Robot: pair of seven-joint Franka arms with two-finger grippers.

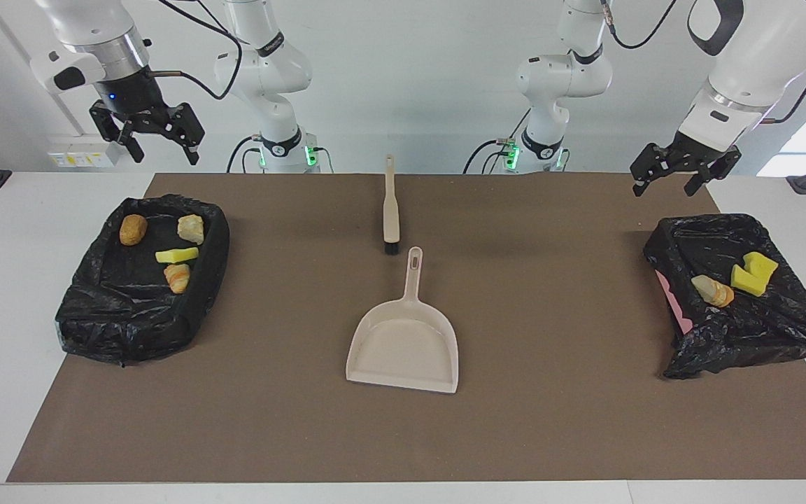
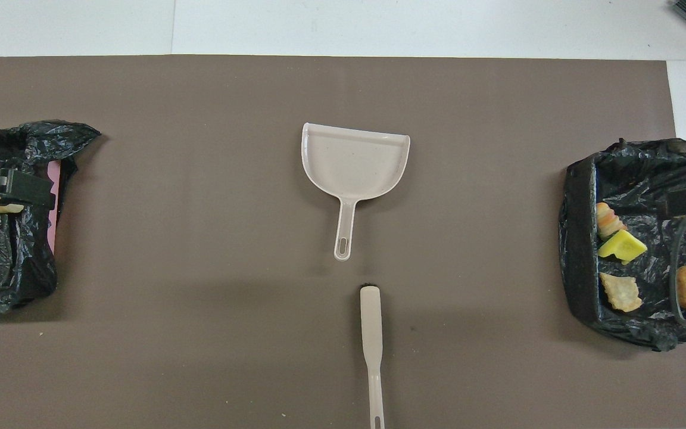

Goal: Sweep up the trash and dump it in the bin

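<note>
Brown matting [image 1: 550, 420] covers the tabletop I work at. My right gripper [image 1: 158, 140], fingers spread and holding nothing, hangs over the bin at the right arm's end; my left gripper [image 1: 676, 171], likewise spread and holding nothing, hangs over the bin at the left arm's end. Brush [image 1: 390, 203] lies at the mat's robot-side edge, mid-table; dustpan [image 1: 403, 343] lies farther out, handle toward it. Trash: four scraps [image 1: 165, 248] in the black-lined bin [image 1: 130, 322] at the right arm's end, two [image 1: 735, 280] in the bin [image 1: 753, 336] at the left arm's end.
</note>
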